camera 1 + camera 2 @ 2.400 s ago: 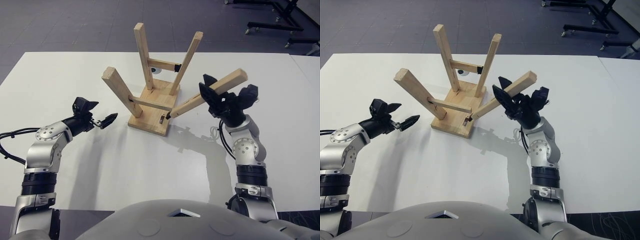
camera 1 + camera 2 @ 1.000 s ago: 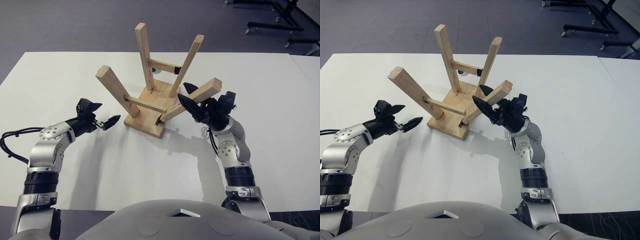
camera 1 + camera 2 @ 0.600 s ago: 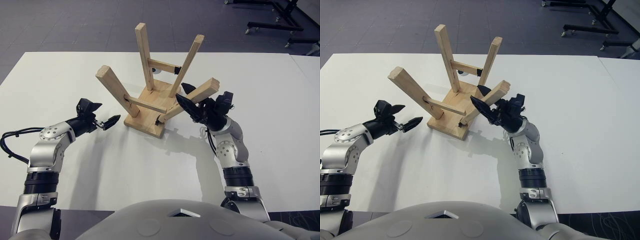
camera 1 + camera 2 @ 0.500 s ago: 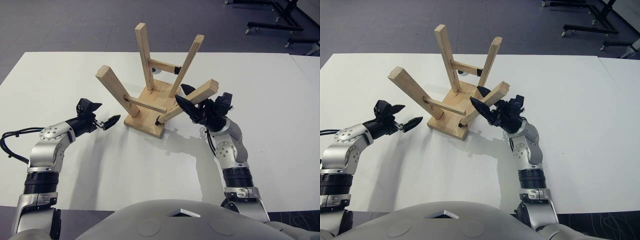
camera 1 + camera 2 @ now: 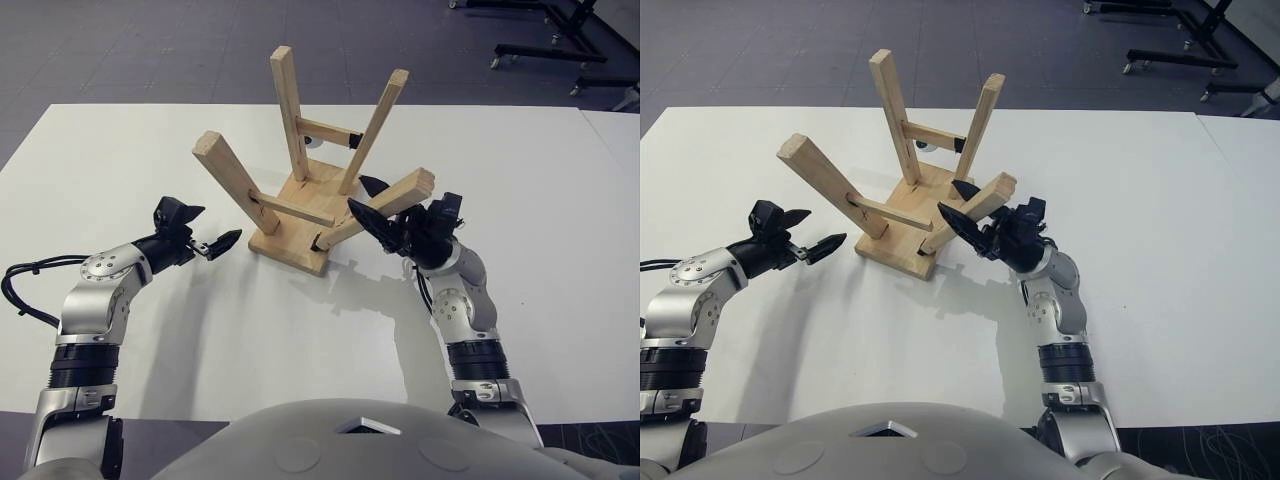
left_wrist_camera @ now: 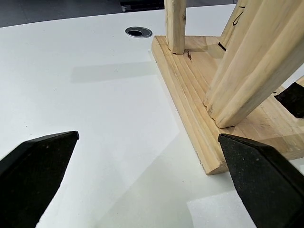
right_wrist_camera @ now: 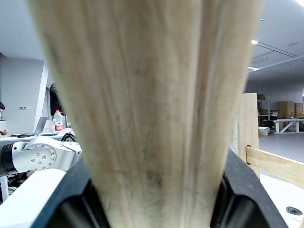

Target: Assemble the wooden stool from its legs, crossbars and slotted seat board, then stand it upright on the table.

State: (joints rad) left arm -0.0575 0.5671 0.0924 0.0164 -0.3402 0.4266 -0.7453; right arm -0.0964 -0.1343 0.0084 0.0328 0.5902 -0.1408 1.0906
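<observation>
The wooden stool lies upside down on the white table (image 5: 130, 150), seat board (image 5: 290, 250) flat and four legs pointing up and outward. One crossbar (image 5: 300, 209) sticks out from the front-left leg (image 5: 228, 172) toward the front-right leg, its right end free above the seat, another crossbar (image 5: 325, 130) links the two back legs. My right gripper (image 5: 375, 205) is shut on the leaning front-right leg (image 5: 412, 187), partway along it; in the right wrist view that leg (image 7: 147, 95) stands between the dark fingers (image 7: 83, 204). My left gripper (image 5: 205, 228) hovers open just left of the seat board (image 6: 190, 90), holding nothing.
A round grommet hole (image 6: 138, 32) sits in the table behind the stool. The white table stretches wide to the left, right and front of the stool. Dark wheeled frames (image 5: 545, 50) stand on the floor beyond the far right corner.
My right gripper has moved left and toward the stool with the front-right leg, which now leans in steeper and closer. The seat board slid slightly left. The left arm stayed nearly still.
</observation>
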